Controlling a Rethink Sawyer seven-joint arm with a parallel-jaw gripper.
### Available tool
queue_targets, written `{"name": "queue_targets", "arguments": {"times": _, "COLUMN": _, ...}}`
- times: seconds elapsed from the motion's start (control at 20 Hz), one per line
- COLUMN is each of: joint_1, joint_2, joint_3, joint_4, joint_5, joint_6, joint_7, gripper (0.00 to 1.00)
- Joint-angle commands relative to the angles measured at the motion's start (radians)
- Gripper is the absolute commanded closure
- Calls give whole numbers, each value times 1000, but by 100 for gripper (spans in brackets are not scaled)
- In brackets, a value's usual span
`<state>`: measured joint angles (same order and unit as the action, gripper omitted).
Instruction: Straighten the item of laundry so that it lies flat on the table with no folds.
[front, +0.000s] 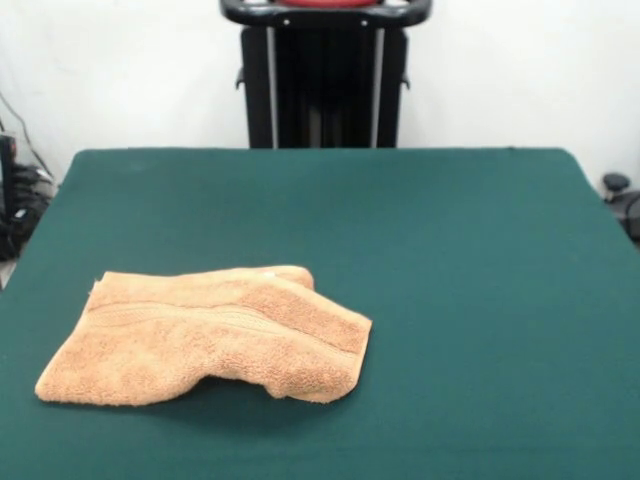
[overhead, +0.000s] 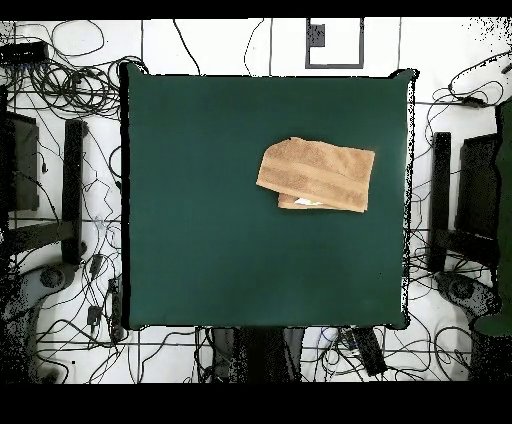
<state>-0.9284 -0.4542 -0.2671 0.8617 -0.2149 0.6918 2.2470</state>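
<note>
The orange-tan terry towel (front: 205, 335) lies on the dark green table (front: 450, 260), near the front left in the front view. It is folded over on itself: a top layer with a woven band stripe covers a lower layer, and its right end humps up off the table. In the overhead view the towel (overhead: 318, 174) sits right of centre, toward the upper side, with a strip of the lower layer and a white tag showing along its bottom edge. No gripper or arm shows in either view.
The robot's black pedestal (front: 325, 75) stands behind the table's far edge. Cables and black stands (overhead: 72, 180) lie on the floor around the table (overhead: 200, 250). Green tabletop stretches right of the towel in the front view.
</note>
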Motion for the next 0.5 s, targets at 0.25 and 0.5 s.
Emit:
{"name": "queue_targets", "arguments": {"times": 0.25, "joint_1": -213, "joint_2": 42, "joint_3": 430, "joint_4": -226, "joint_5": -24, "joint_6": 233, "joint_7": -918, "gripper": 0}}
{"name": "queue_targets", "arguments": {"times": 0.5, "joint_1": -240, "joint_2": 100, "joint_3": 470, "joint_4": -355, "joint_5": -19, "joint_6": 325, "joint_7": -1019, "gripper": 0}}
